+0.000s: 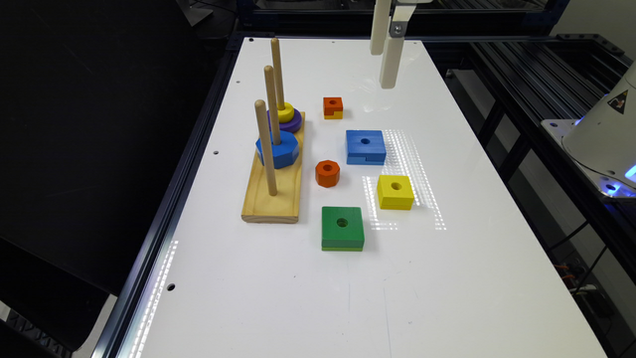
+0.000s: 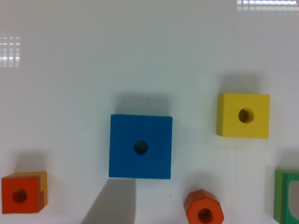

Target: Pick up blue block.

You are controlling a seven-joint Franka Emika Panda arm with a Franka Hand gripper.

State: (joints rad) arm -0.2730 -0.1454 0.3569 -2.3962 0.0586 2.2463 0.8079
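Observation:
The blue block [image 1: 365,146] lies flat on the white table [image 1: 308,298], a square with a round centre hole and a small notch in its near side. In the wrist view the blue block [image 2: 140,146] sits near the middle, seen from straight above. My gripper [image 1: 383,69] hangs high over the table, roughly above the block and well clear of it. Its two long cream fingers stand apart, open with nothing between them. A grey fingertip [image 2: 110,205] shows blurred just beside the block's edge.
A wooden peg stand [image 1: 273,194] at the exterior view's left carries a blue octagonal piece [image 1: 278,149] and purple and yellow rings [image 1: 285,117]. Around the block lie a small orange block [image 1: 333,107], an orange octagonal nut [image 1: 327,173], a yellow square [image 1: 395,192] and a green square [image 1: 342,228].

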